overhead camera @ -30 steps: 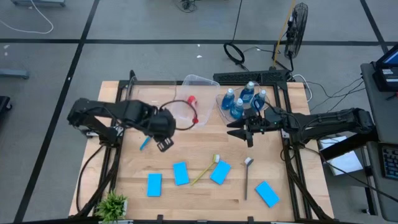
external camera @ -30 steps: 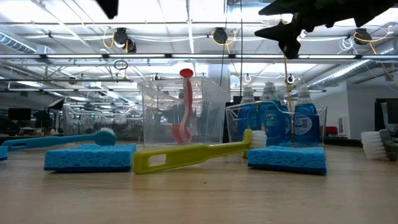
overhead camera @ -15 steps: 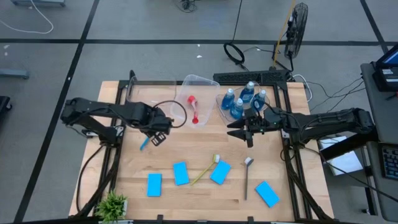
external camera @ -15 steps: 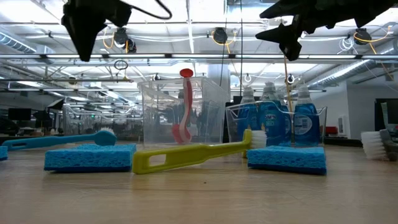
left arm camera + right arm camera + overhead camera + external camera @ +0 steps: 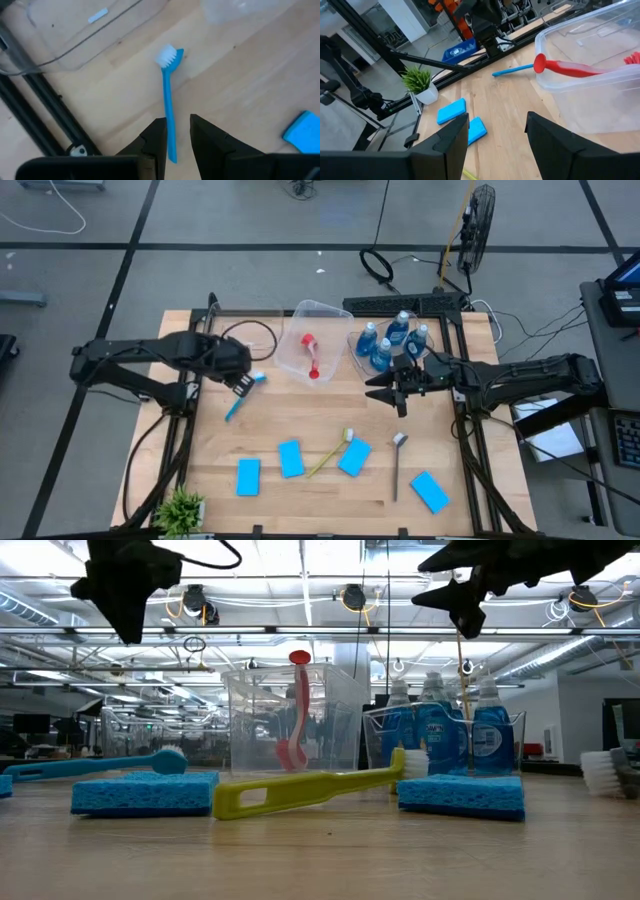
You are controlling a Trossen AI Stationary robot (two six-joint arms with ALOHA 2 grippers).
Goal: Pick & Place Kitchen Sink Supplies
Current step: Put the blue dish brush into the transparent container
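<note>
One shift: left gripper (image 5: 243, 383) (jaws narrow) now over blue brush (image 5: 243, 394)

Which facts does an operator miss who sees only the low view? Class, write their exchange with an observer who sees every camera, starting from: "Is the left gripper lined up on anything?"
Observer: Yes. The left gripper is open and empty, with the handle of the blue brush showing between its fingers, flat on the table.
Operator: I see only white bristles at my edge. Whose are they?
Observer: The grey brush, which lies between two blue sponges.
Operator: How many bottles are in that tub?
Observer: Four bottles of blue liquid stand in the clear tub, and the open right gripper hangs just beside it.
</note>
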